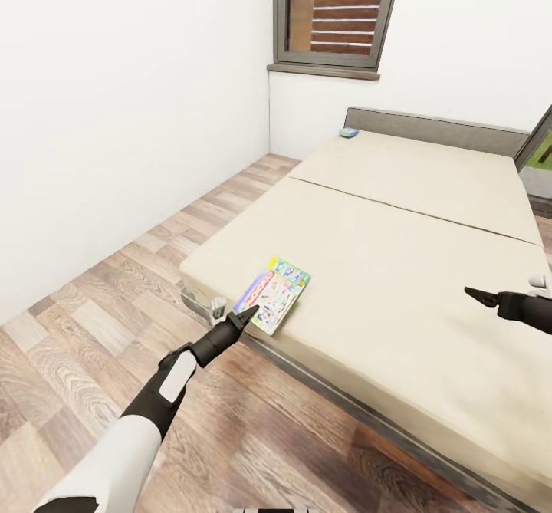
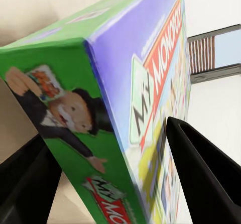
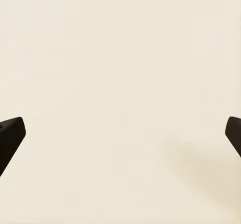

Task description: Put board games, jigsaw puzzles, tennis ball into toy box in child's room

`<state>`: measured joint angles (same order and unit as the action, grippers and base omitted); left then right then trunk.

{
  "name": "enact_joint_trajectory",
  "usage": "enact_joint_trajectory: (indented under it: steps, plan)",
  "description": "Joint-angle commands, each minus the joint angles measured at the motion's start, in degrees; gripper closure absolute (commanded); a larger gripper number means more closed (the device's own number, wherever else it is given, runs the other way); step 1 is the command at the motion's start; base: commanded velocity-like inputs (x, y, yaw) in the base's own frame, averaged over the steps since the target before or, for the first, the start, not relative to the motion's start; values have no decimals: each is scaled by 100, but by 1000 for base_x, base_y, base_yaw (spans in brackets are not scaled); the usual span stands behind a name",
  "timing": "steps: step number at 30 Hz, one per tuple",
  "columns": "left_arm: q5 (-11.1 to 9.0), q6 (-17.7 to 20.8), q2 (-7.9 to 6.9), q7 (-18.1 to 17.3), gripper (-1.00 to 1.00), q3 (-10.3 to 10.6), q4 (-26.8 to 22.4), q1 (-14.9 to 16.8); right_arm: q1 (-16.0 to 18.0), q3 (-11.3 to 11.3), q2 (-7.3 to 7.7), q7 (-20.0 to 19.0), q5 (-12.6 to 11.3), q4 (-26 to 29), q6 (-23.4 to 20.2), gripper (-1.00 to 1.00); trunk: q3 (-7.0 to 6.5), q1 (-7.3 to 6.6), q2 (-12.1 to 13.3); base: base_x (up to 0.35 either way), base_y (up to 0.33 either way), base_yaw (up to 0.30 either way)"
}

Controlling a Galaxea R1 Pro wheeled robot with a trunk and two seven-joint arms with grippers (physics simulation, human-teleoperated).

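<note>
Nearest the head camera is the left arm, reaching forward with its left hand (image 1: 244,315) at the near edge of the bed (image 1: 399,268). The left wrist view shows the two fingers set apart with the corner of a board game (image 2: 125,108) between them; one finger (image 2: 201,169) lies close along the printed cover, the other sits against the underside, so the hand looks clamped on the box.

Largest here is the bed, a plain beige mattress with a grey headboard, running away toward the window (image 1: 337,11) wall. The wood-plank floor lies alongside it.

The board game (image 1: 273,294) is held raised at the mattress's near corner, in the grip of the left hand, which likely explains why the robot has stopped just here. A second, small blue box (image 1: 349,133) rests far off near the headboard.

The right hand (image 1: 474,294) hovers over bare mattress, fingers wide apart, holding nothing, probably kept clear while the left works.
</note>
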<state>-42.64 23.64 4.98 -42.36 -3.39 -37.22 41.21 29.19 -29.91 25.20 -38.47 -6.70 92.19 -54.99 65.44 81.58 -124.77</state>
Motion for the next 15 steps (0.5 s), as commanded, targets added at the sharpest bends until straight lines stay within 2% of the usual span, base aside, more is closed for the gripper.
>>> enact_joint_trajectory:
  steps: [1, 5, 9, 10, 15]
  plan:
    - [-16, 80, 10, -1, 100, -6, -24, -22, 1, -6, -1, 14, -50, 1, -47, -100, 4, -1, -2, 0, 0, 0]
    - [7, 198, 31, 116, 100, 71, -159, -136, -8, -6, -4, 14, -50, 1, -47, -100, 4, -1, -2, 0, 0, 0]
    - [-17, 315, 30, 499, 100, 146, -340, -361, -15, -7, -2, 9, -55, 1, -49, -100, 4, -1, -2, 0, 0, 0]
    - [-17, 315, 30, 499, 100, 146, -340, -361, -15, -7, -2, 9, -55, 1, -49, -100, 4, -1, -2, 0, 0, 0]
    - [-32, 458, 30, 737, 100, 181, -627, -719, -23, -12, 1, -83, -58, 1, -53, -100, 4, -1, -2, 0, 0, 0]
